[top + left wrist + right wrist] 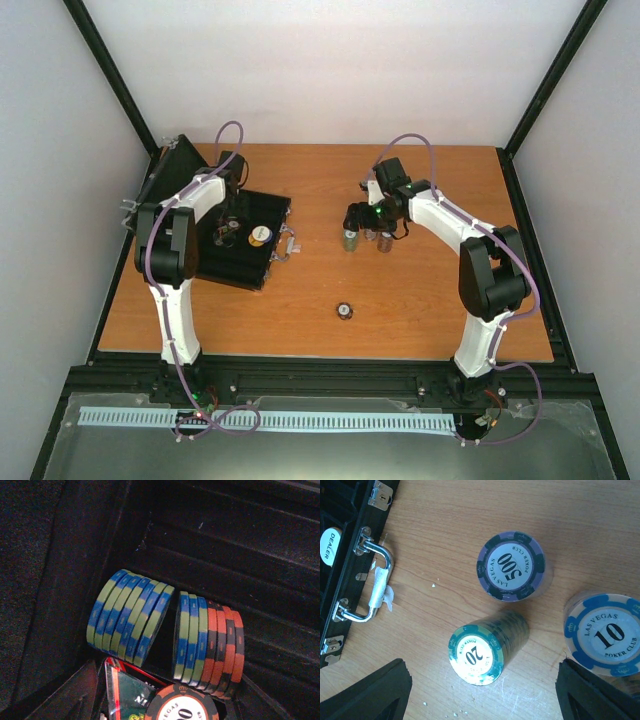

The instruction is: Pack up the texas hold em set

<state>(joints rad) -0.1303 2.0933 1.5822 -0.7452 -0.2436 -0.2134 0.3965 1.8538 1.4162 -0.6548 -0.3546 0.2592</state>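
Loading chips: the right tool [482, 675], spread wide, hovers over the green 20 stack [485, 647], lower centre. Next, I judge, descend and close. Whether the left tool [230, 228] is wide or narrow, I cannot tell.

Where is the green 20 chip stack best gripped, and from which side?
Grip the green 20 stack by its round side wall, low down, coming from straight above with the jaws on opposite sides. It stands upright as a column of loose chips, so a low squeeze likely keeps them together. The 500 stack and 10 stack stand apart, leaving room.
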